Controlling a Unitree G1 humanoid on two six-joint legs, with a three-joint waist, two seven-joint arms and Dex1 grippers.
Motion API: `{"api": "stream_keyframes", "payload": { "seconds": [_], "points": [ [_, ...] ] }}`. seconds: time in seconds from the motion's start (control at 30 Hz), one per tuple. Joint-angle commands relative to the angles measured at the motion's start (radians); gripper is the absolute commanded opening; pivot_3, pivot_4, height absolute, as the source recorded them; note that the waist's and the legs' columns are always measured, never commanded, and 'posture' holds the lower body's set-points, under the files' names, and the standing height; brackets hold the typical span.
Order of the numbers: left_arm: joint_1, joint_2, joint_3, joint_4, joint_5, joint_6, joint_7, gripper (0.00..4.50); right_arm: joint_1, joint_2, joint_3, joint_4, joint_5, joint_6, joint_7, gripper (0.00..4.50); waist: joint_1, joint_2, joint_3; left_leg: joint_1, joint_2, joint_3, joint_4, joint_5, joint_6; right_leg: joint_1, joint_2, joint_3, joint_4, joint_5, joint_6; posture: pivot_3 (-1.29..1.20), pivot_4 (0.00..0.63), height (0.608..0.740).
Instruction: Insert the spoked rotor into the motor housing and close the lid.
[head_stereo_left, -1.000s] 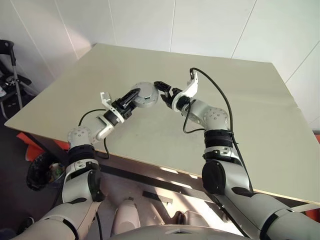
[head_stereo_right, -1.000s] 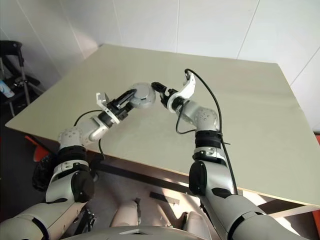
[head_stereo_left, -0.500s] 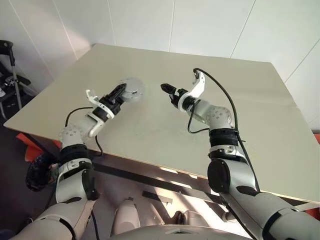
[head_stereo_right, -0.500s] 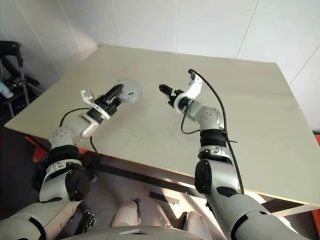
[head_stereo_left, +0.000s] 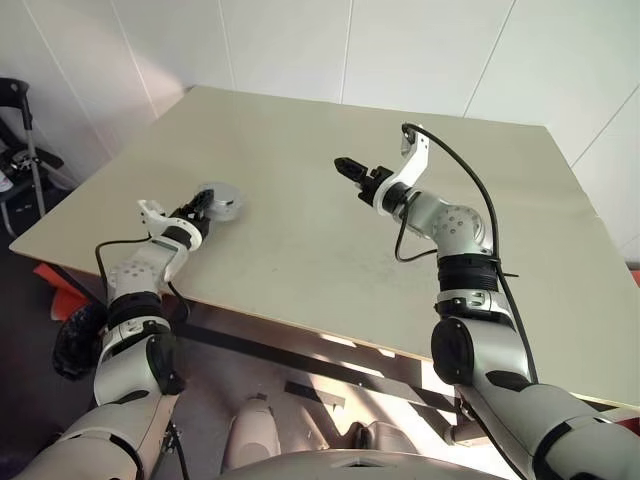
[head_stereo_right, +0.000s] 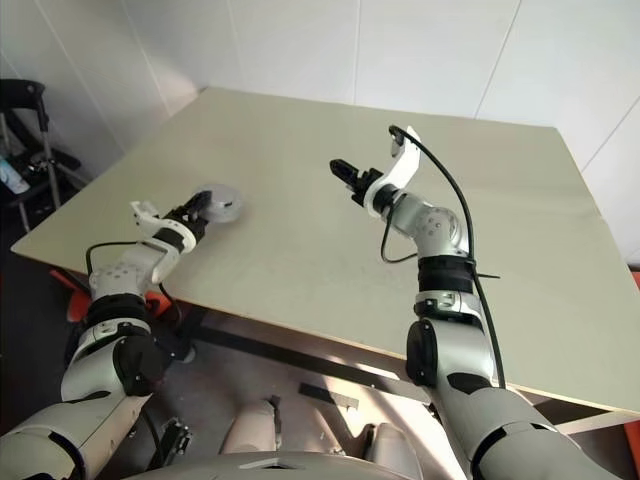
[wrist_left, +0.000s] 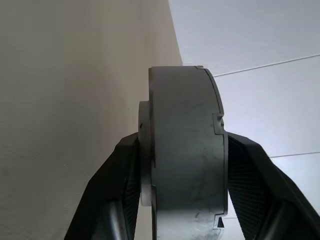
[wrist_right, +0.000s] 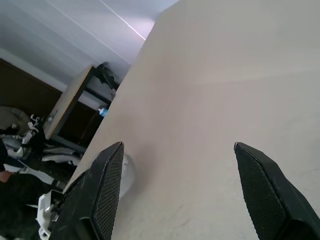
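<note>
My left gripper (wrist_left: 177, 190) squeezes the round grey motor housing (wrist_left: 185, 150) – no words on it. My right gripper (wrist_right: 182, 185) – wide, empty.

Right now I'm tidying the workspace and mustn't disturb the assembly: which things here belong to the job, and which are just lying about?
Job:
- closed motor assembly, lid on, gripped by the left gripper
- right gripper, open, holding nothing
- table

Lying about:
- black stand beside the table
- clutter on the floor
</note>
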Motion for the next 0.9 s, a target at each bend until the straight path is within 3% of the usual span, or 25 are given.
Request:
{"api": "stream_keyframes", "payload": {
  "seconds": [0.03, 0.33, 0.7, 0.9],
  "points": [
    [-0.060, 0.021, 0.009, -0.019, -0.006, -0.021, -0.008, 2.09, -0.008, -0.002, -0.002, -0.052, 0.003, 0.000, 0.011, 3.95, 0.000, 0.000, 0.000, 0.000, 0.000, 0.000, 0.000, 0.000, 0.000, 0.000, 0.000, 0.000, 0.000, 0.000, 0.000, 0.00, 0.000, 0.740],
    [-0.071, 0.034, -0.005, 0.110, 0.086, -0.046, 0.155, 2.09, -0.008, 0.009, -0.011, -0.047, -0.008, -0.005, -0.001, 3.95, 0.000, 0.000, 0.000, 0.001, 0.000, 0.000, 0.000, 0.000, 0.000, 0.000, 0.000, 0.000, 0.001, 0.000, 0.000, 0.00, 0.000, 0.740],
    [-0.062, 0.041, -0.007, 0.125, 0.100, -0.021, 0.146, 2.09, -0.008, 0.019, -0.013, -0.038, -0.014, -0.007, -0.007, 3.95, -0.005, 0.000, 0.000, 0.011, 0.000, 0.000, 0.000, 0.001, -0.002, 0.007, -0.001, 0.002, 0.002, 0.000, -0.001, 0.00, 0.000, 0.740],
    [-0.037, 0.041, -0.051, 0.099, 0.114, 0.121, 0.146, 3.92, -0.014, 0.021, -0.017, -0.018, -0.023, -0.013, -0.009, 3.95, -0.003, 0.000, -0.001, 0.009, 0.000, 0.000, 0.000, 0.001, -0.001, 0.006, 0.000, 0.001, 0.001, 0.001, 0.000, 0.00, 0.000, 0.740]
  ]
}}
